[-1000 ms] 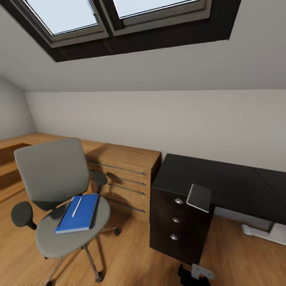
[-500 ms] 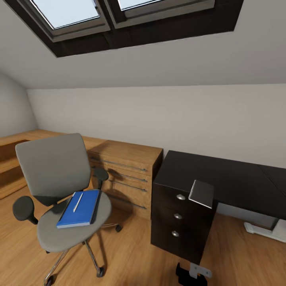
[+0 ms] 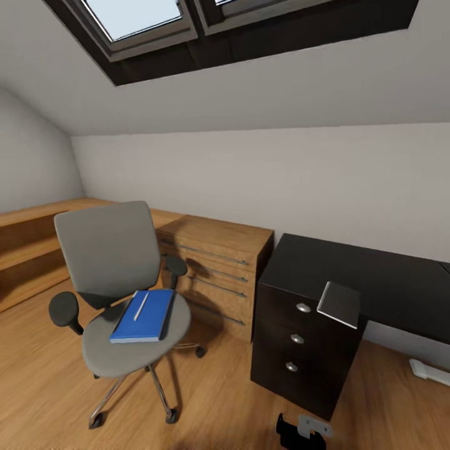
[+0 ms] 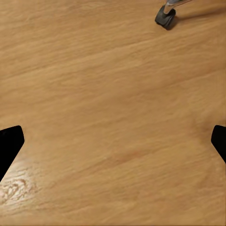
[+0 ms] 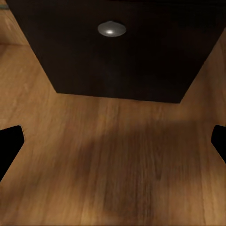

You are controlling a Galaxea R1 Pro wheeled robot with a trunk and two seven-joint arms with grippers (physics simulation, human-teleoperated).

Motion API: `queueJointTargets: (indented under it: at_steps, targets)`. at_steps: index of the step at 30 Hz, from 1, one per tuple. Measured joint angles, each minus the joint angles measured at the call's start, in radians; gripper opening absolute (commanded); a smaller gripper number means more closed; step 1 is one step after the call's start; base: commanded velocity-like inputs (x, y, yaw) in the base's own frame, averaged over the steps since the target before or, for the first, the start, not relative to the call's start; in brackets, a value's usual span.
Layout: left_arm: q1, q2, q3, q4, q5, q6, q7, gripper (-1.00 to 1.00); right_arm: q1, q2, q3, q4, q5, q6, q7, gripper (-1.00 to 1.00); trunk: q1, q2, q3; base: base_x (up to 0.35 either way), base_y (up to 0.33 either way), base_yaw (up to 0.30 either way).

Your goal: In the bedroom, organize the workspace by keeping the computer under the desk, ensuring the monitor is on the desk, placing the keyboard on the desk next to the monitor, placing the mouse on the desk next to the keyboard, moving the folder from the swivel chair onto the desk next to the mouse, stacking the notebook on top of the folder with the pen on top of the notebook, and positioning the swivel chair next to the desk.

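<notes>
The swivel chair (image 3: 106,256) stands on the wood floor left of the dresser, and one of its castors (image 4: 165,16) appears in the left wrist view. A blue folder (image 3: 145,317) lies on its seat with the white pen (image 3: 141,306) on top. The dark grey notebook (image 3: 339,304) rests on the desk (image 3: 387,275) at its front left corner, overhanging the drawer unit (image 3: 300,369). My left gripper (image 4: 113,146) hangs open over bare floor. Facing the drawer unit's lowest knob (image 5: 111,29), my right gripper (image 5: 113,146) is open and empty. Monitor, keyboard, mouse and computer are out of view.
A light wooden dresser (image 3: 219,269) stands between chair and desk against the sloped grey wall. Low wooden shelving (image 3: 31,250) runs along the left wall. A white desk foot (image 3: 430,370) lies on the floor at the right. Skylights (image 3: 137,15) sit overhead.
The whole head view has shifted, so chair, dresser and desk sit further right in the picture. Nothing among the things has moved.
</notes>
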Motion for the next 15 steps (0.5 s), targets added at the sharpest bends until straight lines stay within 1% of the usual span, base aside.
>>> queueJointTargets:
  at_steps: [3, 4, 5, 7, 8, 10, 15]
  targets:
    - [0.000, -0.002, -0.003, 0.000, 0.005, -0.002, -0.002, 1.00, 0.002, 0.001, 0.000, 0.000, 0.002, -0.001, 0.007, 1.00, 0.000, 0.000, -0.001, 0.000, 0.000, 0.027]
    - [0.000, -0.005, -0.004, -0.001, 0.004, -0.004, -0.002, 1.00, 0.009, -0.001, 0.003, -0.001, 0.021, -0.002, 0.028, 1.00, 0.000, 0.000, -0.001, 0.000, 0.000, 0.008]
    - [0.000, -0.006, -0.004, -0.001, 0.004, -0.005, -0.002, 1.00, 0.011, -0.001, 0.003, -0.001, 0.031, -0.002, 0.033, 1.00, 0.000, 0.000, -0.001, 0.000, 0.000, 0.005]
    - [0.000, -0.007, -0.004, -0.001, 0.004, -0.006, -0.002, 1.00, 0.015, -0.001, 0.005, -0.001, 0.077, -0.003, 0.045, 1.00, 0.000, 0.000, -0.001, 0.000, 0.000, 0.002]
    - [0.000, -0.008, -0.004, 0.000, 0.004, -0.006, -0.003, 1.00, 0.018, -0.001, 0.006, 0.000, 0.117, -0.004, 0.052, 1.00, -0.004, 0.007, 0.002, 0.000, 0.000, 0.000]
    - [0.000, -0.008, -0.004, 0.000, 0.003, -0.006, -0.003, 1.00, 0.019, 0.001, 0.005, 0.000, 0.128, -0.004, 0.054, 1.00, -0.011, 0.021, 0.008, 0.000, 0.000, 0.000]
    - [0.000, -0.008, -0.005, 0.001, 0.003, -0.006, -0.002, 1.00, 0.019, 0.002, 0.005, 0.000, 0.129, -0.004, 0.054, 1.00, -0.031, 0.056, 0.024, 0.000, 0.000, 0.000]
